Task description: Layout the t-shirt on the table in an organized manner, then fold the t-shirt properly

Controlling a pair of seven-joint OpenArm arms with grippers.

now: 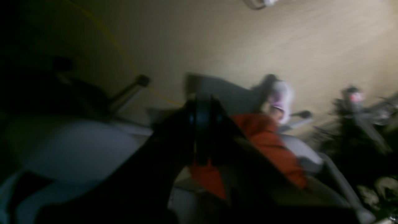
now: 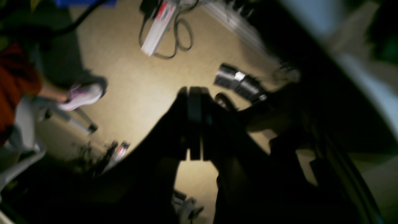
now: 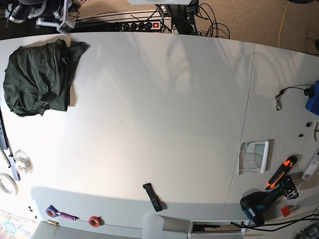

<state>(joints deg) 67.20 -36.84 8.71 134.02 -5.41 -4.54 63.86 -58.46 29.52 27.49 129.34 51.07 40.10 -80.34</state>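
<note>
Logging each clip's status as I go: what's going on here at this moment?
Nothing is being handled yet. The dark green t-shirt lies bunched up on the white table, in the upper-left corner of the base view, with nothing touching it. Part of one arm shows in that view, and both wrist cameras look out at the floor. The left claw and right claw both look shut and empty. Laying out and folding have not begun.

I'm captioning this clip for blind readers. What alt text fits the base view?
A dark green t-shirt lies bunched up in the top left corner of a white table seen from above. At the left edge sit tape rolls, near the bottom edge a black strap, and at bottom right a drill.
</note>
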